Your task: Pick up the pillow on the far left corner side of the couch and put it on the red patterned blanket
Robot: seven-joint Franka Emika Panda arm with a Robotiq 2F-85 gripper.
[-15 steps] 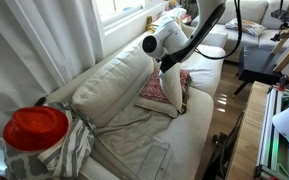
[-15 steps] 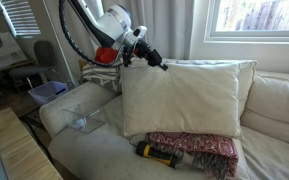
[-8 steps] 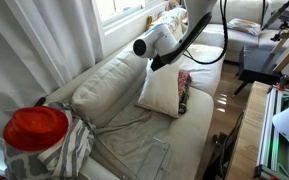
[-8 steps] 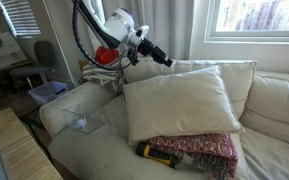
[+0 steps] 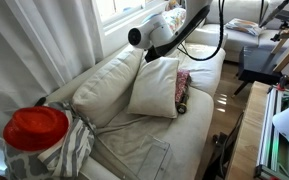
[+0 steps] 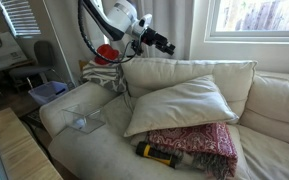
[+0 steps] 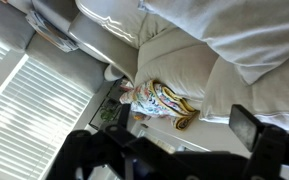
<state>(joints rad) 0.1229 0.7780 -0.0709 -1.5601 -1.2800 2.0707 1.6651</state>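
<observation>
The cream-white pillow (image 5: 156, 88) (image 6: 179, 103) lies tilted on the couch (image 5: 134, 140) (image 6: 104, 150), resting on the red patterned blanket (image 5: 182, 90) (image 6: 199, 140) and leaning toward the back cushions. In both exterior views my gripper (image 5: 162, 50) (image 6: 169, 42) hovers above the pillow's upper edge, clear of it. In the wrist view the gripper (image 7: 164, 135) stands open, its dark fingers (image 7: 250, 125) wide apart with nothing between them. The pillow shows at the upper right there.
A yellow-black tool (image 6: 156, 153) lies in front of the blanket. A clear plastic box (image 6: 84, 112) sits on the couch end. A shiny red round object (image 5: 36, 128) rests on a striped throw (image 5: 72, 152). The wrist view shows a folded floral cloth (image 7: 159, 102) on white cushions.
The gripper opened and let go of the pillow, then rose away from it. The pillow dropped and settled onto the red blanket, covering part of it.
</observation>
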